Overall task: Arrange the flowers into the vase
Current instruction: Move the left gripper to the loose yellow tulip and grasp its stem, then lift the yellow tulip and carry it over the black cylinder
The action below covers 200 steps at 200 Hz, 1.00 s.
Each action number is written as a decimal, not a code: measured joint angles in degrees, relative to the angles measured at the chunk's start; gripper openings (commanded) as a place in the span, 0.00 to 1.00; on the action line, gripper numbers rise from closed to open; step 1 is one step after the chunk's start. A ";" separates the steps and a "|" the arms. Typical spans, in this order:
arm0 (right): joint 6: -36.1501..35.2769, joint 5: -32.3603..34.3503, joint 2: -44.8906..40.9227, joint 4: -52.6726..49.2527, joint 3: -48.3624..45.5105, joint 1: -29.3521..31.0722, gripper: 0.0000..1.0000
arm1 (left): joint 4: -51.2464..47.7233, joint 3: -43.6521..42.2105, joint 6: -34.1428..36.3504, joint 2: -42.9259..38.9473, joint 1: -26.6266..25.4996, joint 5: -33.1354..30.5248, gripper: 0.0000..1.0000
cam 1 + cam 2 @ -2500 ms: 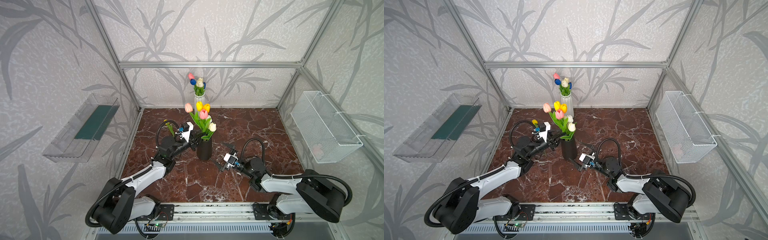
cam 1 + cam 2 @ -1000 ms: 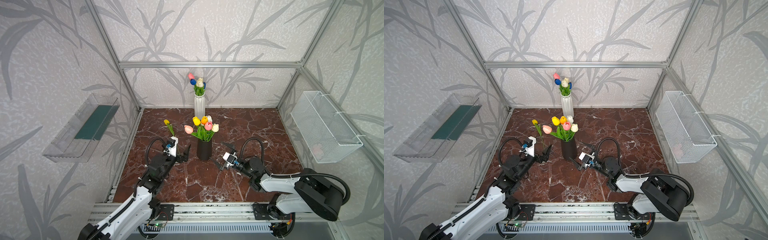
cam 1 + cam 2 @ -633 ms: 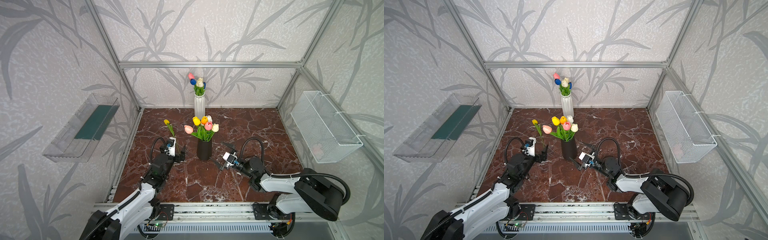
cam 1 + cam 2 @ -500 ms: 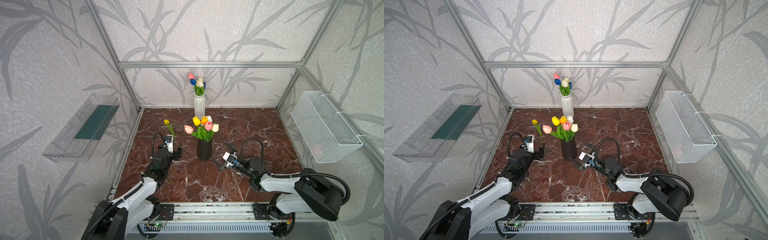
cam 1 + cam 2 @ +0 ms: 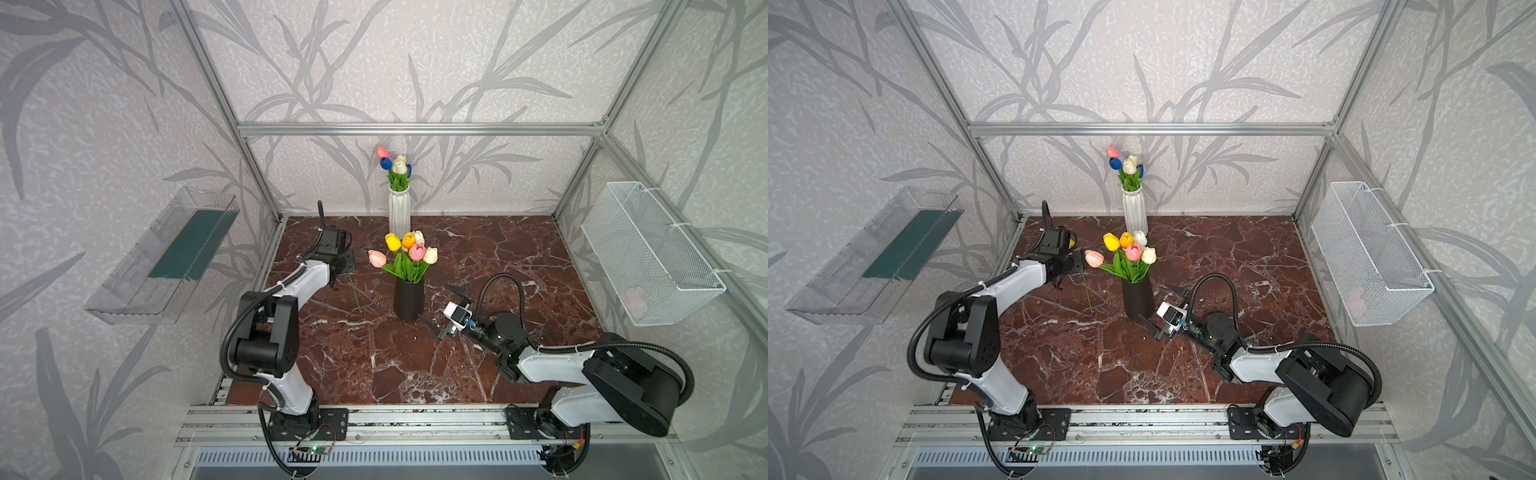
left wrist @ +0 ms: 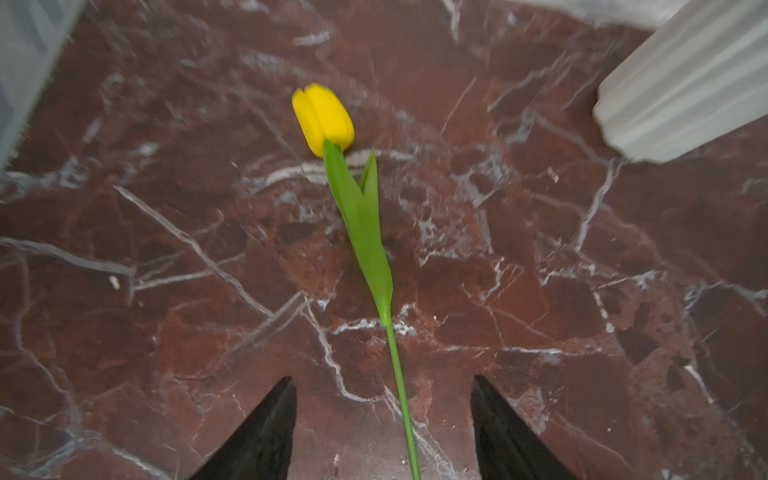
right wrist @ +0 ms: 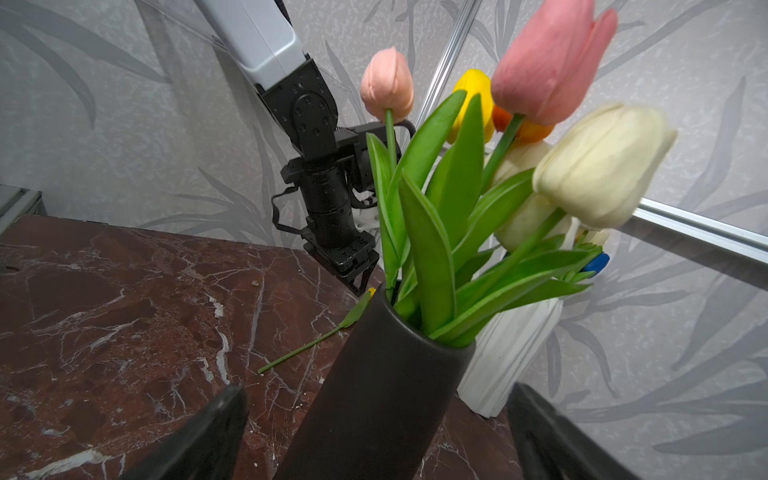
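One yellow flower lies flat on the brown marble floor, its green stem pointing toward the front. My left gripper hangs over it pointing down, open, with the stem running between the fingers and touching neither. A black vase in the middle of the floor holds several flowers in pink, yellow, orange and white. My right gripper lies low just right of it, open. In the right wrist view the vase stands between that gripper's jaws, apart from both.
A white ribbed vase with pink, blue and white tulips stands at the back wall. A clear plastic bin hangs on the left wall. A white wire basket hangs on the right wall. An aluminium rail runs along the front.
My left arm has swung from beside the black vase back and to the left, and now stands over the yellow flower with its jaws wider. The right arm has stayed in place.
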 measured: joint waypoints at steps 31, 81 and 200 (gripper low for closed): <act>3.15 0.04 -0.13 -0.81 0.28 -2.08 0.98 | -8.48 6.54 -0.94 8.24 -0.11 2.56 0.51; 4.94 0.04 -0.13 -1.25 0.28 -2.21 0.99 | -13.75 9.84 -1.44 13.75 -0.37 2.95 0.42; 6.16 0.35 -0.13 0.09 0.28 -2.64 0.99 | -13.77 14.78 -0.68 17.11 -0.35 2.54 0.00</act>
